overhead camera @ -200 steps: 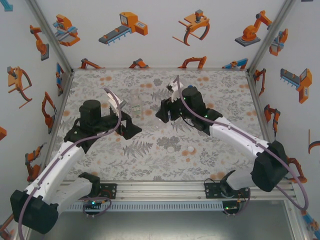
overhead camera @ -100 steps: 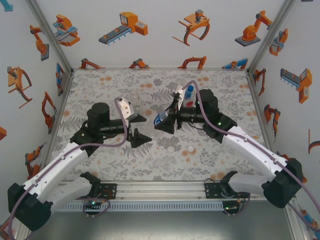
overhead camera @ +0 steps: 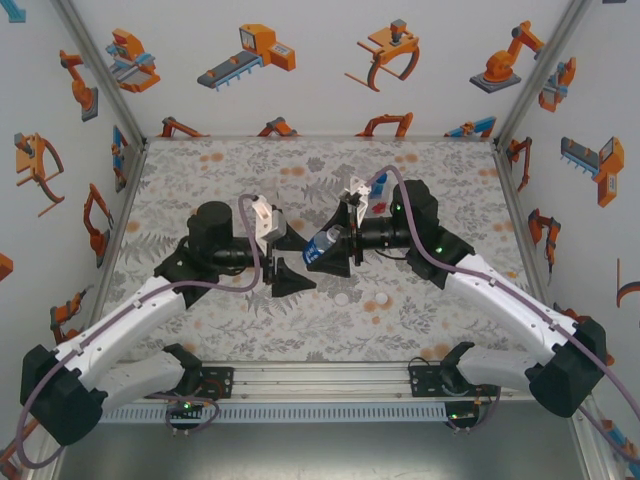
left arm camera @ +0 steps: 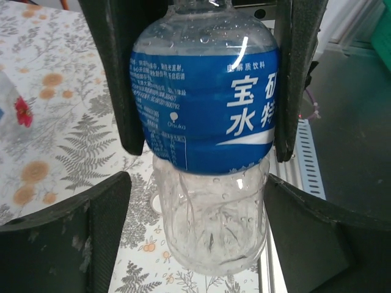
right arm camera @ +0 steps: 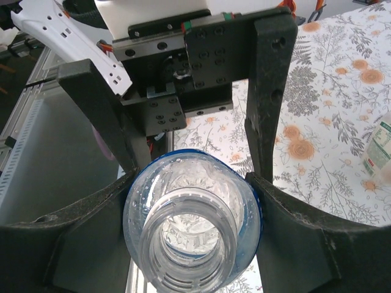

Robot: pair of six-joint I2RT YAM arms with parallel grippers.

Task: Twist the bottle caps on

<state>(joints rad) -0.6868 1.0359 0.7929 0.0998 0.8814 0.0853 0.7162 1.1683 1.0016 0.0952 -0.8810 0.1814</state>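
Water bottle point(overhead camera: 321, 242), blue-labelled and uncapped, hangs above the surface point(overhead camera: 200, 180) between the two arms. The right gripper point(overhead camera: 330, 248) is clenched around its label. The left gripper point(overhead camera: 303, 263) straddles its clear lower half, released, with a gap on one side. A white cap point(overhead camera: 342, 298) and a second white cap point(overhead camera: 381, 298) lie on the surface below.

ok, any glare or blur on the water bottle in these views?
Left wrist: white glare streak on the water bottle at the label's top, print readable. Right wrist: its open neck is in focus, no hot spot. Top external: even light, soft shadows.
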